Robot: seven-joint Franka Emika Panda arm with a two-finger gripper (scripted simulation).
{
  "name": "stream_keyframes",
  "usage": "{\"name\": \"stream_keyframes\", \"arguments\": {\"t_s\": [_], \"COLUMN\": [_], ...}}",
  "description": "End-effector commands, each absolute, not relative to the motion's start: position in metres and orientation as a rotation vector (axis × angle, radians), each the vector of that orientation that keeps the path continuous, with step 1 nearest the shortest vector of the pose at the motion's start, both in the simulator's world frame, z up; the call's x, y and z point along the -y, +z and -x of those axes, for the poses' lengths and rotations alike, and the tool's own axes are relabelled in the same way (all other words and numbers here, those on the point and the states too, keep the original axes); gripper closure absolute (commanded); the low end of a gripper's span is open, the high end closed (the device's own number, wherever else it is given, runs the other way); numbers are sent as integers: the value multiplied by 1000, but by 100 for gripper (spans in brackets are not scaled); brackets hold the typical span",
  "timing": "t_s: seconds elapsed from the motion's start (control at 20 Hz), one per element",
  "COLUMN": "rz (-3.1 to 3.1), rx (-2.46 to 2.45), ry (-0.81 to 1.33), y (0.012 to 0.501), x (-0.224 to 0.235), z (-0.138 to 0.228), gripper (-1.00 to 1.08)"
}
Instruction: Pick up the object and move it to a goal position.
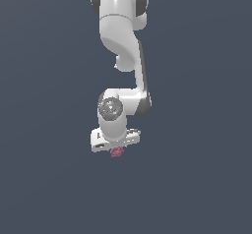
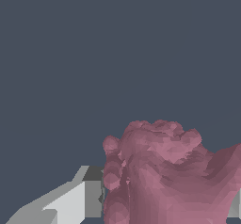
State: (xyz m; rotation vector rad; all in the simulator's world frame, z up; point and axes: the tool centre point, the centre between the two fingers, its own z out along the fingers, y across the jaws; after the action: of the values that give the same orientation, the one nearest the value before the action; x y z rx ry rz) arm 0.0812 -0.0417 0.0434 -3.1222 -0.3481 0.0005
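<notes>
The object (image 1: 117, 152) is a small, lumpy pink-magenta blob just under the white hand of my gripper (image 1: 116, 147) in the exterior view. In the wrist view the object (image 2: 162, 176) looms large between the two grey-white fingers (image 2: 77, 202). It touches the inner face of one finger, and it reaches the other finger at the picture's edge. My gripper (image 2: 164, 206) is shut on the object. The fingers themselves are hidden behind the hand and the blob in the exterior view. The goal position is out of view; no marker for it shows.
The white arm (image 1: 120, 41) comes down from the top of the exterior view to the wrist (image 1: 110, 109). Around it is only a plain dark blue-grey surface (image 1: 197, 179).
</notes>
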Motion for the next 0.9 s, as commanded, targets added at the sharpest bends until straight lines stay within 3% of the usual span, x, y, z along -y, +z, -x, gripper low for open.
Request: {"name": "stream_keyframes", "arguments": {"t_s": [0.0,0.85], "rz": [3122,3122], "rx": [348,348], "ry": [0,0], "y": [44,94], "x": [42,61], "z": [-81,-45], "gripper": [108,108]}}
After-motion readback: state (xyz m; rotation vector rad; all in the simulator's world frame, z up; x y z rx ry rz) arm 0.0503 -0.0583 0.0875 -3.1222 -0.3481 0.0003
